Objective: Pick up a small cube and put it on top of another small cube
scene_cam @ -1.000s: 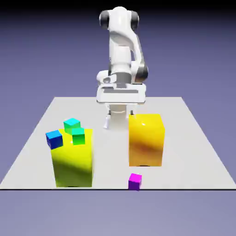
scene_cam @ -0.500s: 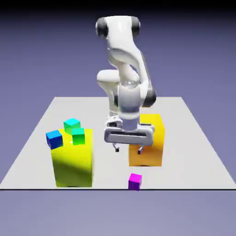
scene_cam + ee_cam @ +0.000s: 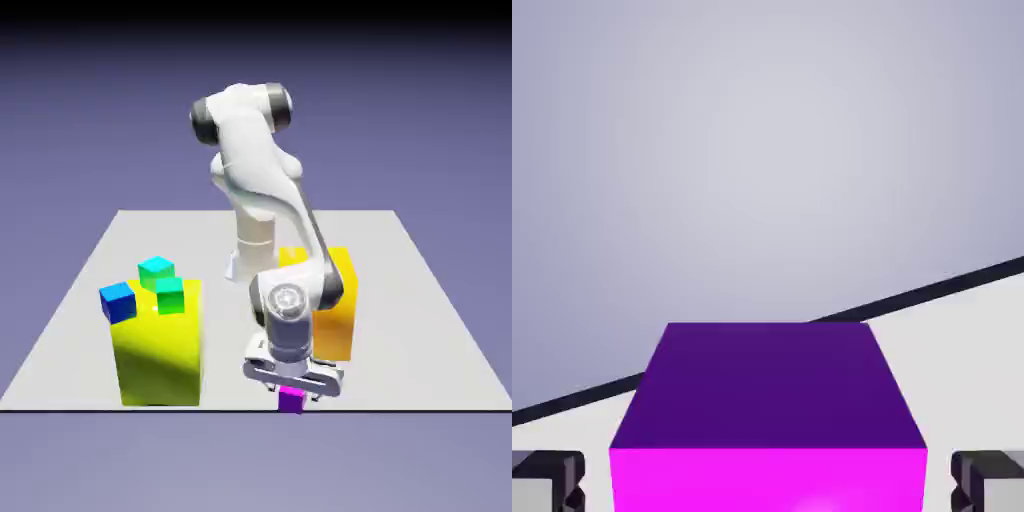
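Your gripper [image 3: 768,485] is open, fingertips apart on either side of the magenta cube [image 3: 768,400] at the table's [image 3: 400,385] near edge, probably lined up like that for a straight pinch.

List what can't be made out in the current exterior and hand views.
- Underside of the magenta cube: hidden in both views; the cube itself covers it.
- Lower end of the magenta cube's near face: hand view, cut off by the bottom edge.
- Part of the orange block: exterior view, behind the arm.
- Rear sides of the yellow-green block and blue cube: exterior view, facing away.
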Controlling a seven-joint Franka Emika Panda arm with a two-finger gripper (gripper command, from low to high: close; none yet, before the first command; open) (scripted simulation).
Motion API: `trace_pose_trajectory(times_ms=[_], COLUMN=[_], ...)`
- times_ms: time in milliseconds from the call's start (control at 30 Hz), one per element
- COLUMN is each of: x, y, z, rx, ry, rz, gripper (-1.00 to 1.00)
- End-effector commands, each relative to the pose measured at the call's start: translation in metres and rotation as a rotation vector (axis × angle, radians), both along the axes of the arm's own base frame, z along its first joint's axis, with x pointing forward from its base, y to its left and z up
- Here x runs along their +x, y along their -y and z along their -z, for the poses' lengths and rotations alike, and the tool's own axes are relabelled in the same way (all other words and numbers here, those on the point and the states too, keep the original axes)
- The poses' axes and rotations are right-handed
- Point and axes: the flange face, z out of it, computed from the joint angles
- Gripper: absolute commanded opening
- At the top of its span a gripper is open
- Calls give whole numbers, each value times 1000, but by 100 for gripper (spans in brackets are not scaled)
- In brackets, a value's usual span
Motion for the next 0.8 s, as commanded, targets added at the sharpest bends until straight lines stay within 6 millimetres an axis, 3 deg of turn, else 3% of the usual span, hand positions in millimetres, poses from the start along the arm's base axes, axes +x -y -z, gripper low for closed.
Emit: trace_pose_trajectory(times_ms=[0, 67, 133, 233, 333, 433, 533, 600, 633, 767], x=[5, 12, 14, 25, 22, 4, -29, -43, -43, -49], y=[1, 4, -22, 45, 114, 176, 233, 273, 273, 262], z=[-20, -61, -92, -147, -209, -275, -342, -342, -342, -280], rx=[-1, -1, -14, -58, -72, -56, -12, -1, -1, 0], ry=[0, 0, 6, -5, -10, -8, 2, 0, 0, 0], rz=[0, 0, -58, 95, 261, 422, 574, 670, 670, 670], gripper=[-100, -100, -100, -100, -100, -100, -100, -100, -100, -100])
